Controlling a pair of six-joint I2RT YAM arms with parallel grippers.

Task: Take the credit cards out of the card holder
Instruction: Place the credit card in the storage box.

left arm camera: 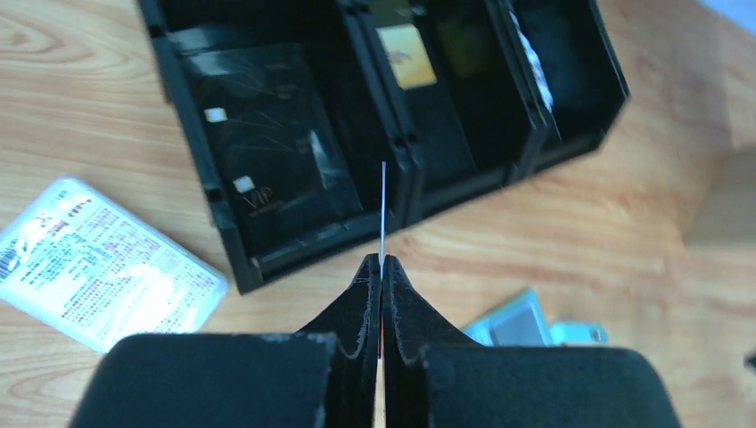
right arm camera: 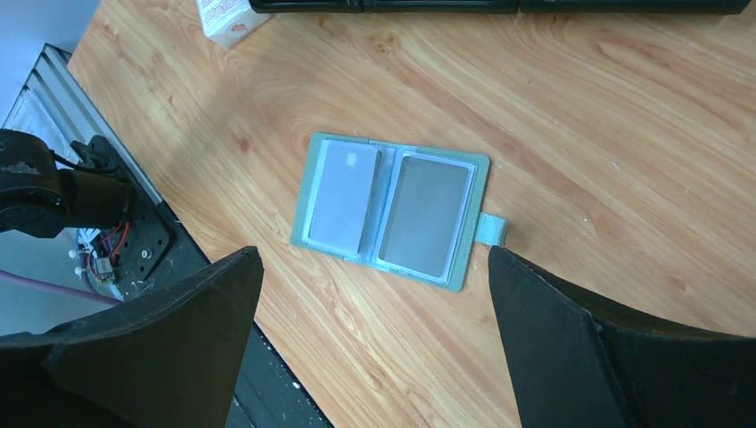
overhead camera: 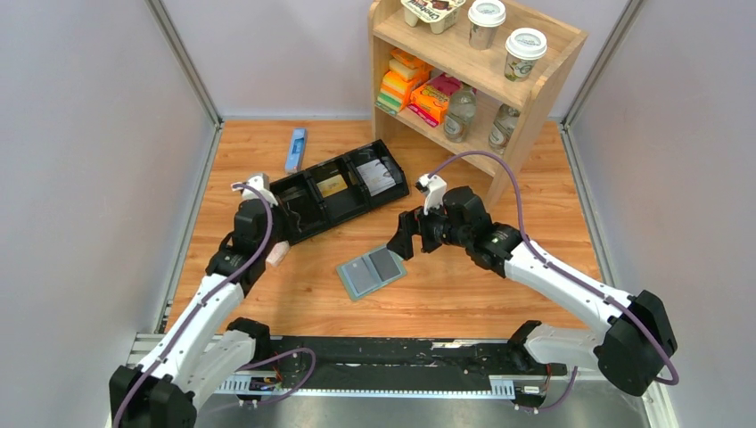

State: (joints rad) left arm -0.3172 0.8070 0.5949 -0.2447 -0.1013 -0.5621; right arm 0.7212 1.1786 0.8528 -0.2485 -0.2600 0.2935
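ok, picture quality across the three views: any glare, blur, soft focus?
Top external: even light, soft shadows, card holder sharp. Left wrist: left gripper soft, too near the lens; its held card edge-on, a thin white line; sheen on the dark card in the black tray; right side smeared. Right wrist: card holder crisp, right gripper dark and soft-edged.

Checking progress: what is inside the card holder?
The card holder lies open: a pale card in one pocket, seemingly a grey card in the other. Anything beneath them is hidden.
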